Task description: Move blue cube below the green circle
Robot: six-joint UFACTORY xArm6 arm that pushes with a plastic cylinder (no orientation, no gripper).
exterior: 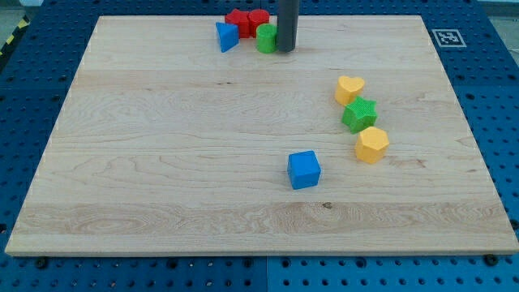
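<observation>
The blue cube (304, 169) sits on the wooden board, a little below the middle and to the view's right. The green circle (266, 38) stands near the view's top edge, far above the cube. My tip (286, 49) is at the view's top, right beside the green circle on its right side, touching or nearly touching it. The tip is far from the blue cube.
A blue triangle (226, 36) lies left of the green circle. Two red blocks (246, 20) sit just above them. At the view's right a yellow heart (349, 88), a green star (359, 114) and a yellow hexagon (371, 144) form a column. The board (162, 162) is edged by blue pegboard.
</observation>
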